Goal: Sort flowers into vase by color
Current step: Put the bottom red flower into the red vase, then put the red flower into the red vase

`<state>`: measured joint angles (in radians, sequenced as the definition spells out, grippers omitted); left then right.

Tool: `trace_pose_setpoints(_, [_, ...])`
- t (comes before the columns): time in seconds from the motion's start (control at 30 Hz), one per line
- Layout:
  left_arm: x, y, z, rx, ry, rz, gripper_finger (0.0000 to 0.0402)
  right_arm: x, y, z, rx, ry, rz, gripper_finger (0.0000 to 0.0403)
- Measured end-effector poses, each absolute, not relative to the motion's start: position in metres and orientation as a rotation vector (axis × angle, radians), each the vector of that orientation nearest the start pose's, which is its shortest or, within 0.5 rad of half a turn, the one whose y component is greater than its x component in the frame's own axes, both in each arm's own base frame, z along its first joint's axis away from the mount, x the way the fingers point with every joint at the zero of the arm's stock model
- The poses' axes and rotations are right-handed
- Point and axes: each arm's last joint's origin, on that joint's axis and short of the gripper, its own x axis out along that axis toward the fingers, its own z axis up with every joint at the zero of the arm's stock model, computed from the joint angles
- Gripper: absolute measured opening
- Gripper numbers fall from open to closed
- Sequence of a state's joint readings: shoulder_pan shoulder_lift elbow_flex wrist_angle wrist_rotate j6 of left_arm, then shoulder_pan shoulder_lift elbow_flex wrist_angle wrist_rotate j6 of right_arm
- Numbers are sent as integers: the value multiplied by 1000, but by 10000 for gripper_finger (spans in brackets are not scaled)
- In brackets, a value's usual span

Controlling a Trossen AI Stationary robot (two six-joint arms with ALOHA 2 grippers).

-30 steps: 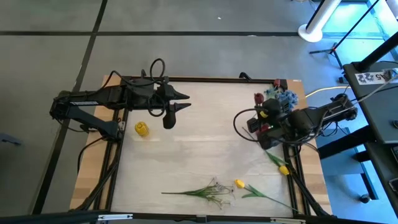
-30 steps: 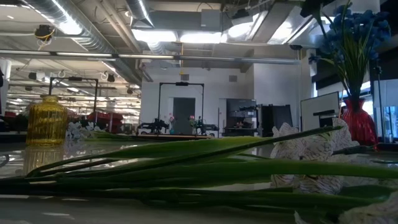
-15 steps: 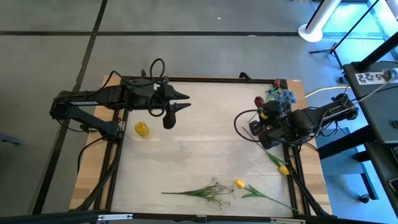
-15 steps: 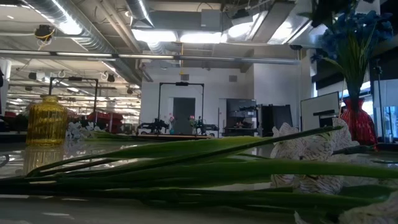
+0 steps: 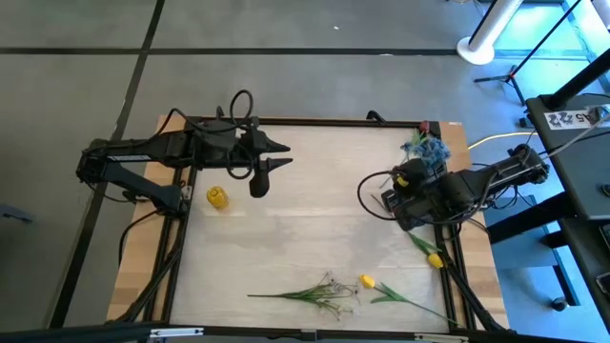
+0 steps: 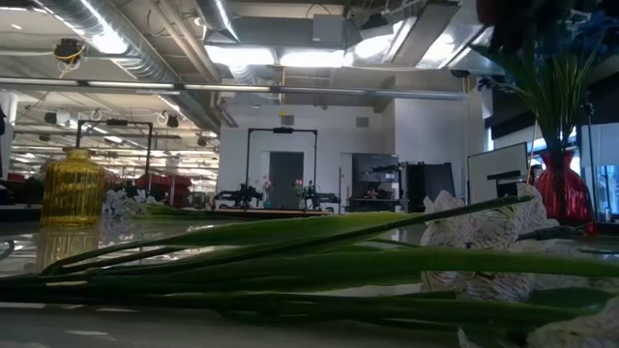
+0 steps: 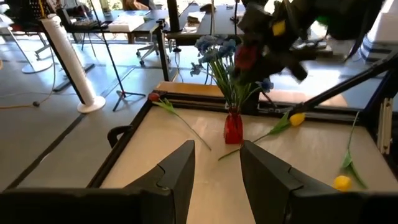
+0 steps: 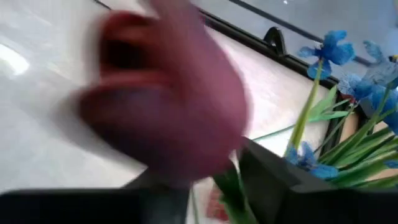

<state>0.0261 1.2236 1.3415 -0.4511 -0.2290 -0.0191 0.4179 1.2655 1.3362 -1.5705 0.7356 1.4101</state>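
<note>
Over the wooden table (image 5: 315, 191), right gripper (image 8: 205, 180) releases the dark red tulip (image 8: 165, 102); left gripper (image 7: 214, 168) spread.

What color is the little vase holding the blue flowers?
Red. The vase with the blue flowers shows best in the left wrist view.

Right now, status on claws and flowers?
Right claw over red vase, releasing dark red tulip. Left claw open, idle. Blue flowers already in vase.

vase (image 5: 216, 197) on table's left side by left arm, flower cluster (image 5: 427, 149) far right corner, loose flowers (image 5: 324, 289) near front edge
</note>
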Motion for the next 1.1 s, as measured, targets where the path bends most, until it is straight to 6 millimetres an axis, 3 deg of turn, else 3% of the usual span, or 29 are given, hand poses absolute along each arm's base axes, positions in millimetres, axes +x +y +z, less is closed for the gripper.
trace_pose_setpoints(0.17, [244, 14, 406, 58, 409, 295, 125, 179, 59, 366, 448, 780, -908, 211])
trace_pose_setpoints(0.33, [235, 14, 404, 34, 464, 296, 125, 176, 59, 395, 478, 779, -800, 254])
trace_pose_setpoints(0.53, [237, 13, 398, -17, 505, 283, 125, 167, 54, 433, 500, 656, -737, 266])
trace_pose_setpoints(0.73, [239, 13, 398, -28, 499, 284, 125, 158, 45, 464, 514, 436, -790, 265])
trace_pose_setpoints(0.9, [241, 13, 402, -33, 454, 282, 125, 166, 20, 470, 561, 352, -918, 264])
trace_pose_setpoints(1.1, [241, 13, 403, -47, 435, 283, 125, 184, -43, 459, 612, 456, -1156, 264])
